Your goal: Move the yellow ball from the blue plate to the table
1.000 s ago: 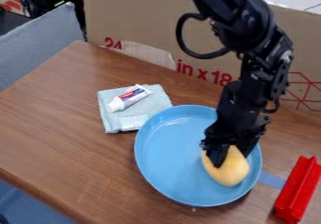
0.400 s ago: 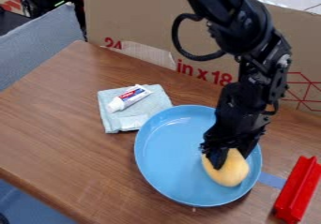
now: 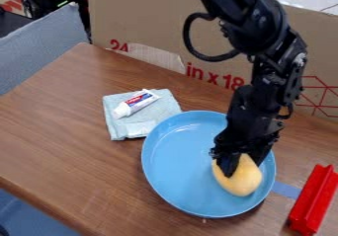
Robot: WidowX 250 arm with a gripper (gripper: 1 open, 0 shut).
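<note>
From where I stand, the black robot arm (image 3: 264,67) reaches down over the right side of a round blue plate (image 3: 185,166), its claw (image 3: 232,167) right at the yellow ball (image 3: 239,177). The ball sits on the plate, toward the right side, and the tips come down over its upper part. They hide the contact, so I cannot tell whether the claw is gripping it or just standing around it.

The plate rests on a brown wooden worktop (image 3: 79,131). Just beside it, on the left of the view, lies a folded pale blue-green cloth (image 3: 130,126) with a small white tube (image 3: 136,104) on top, marked in red and blue. Over on the right of the view there's a long red object (image 3: 313,199), lying at a slant and apart from the plate. Behind everything stands a cardboard box (image 3: 158,38) with red printing, and a grey padded edge (image 3: 40,52) shows at the far left.
</note>
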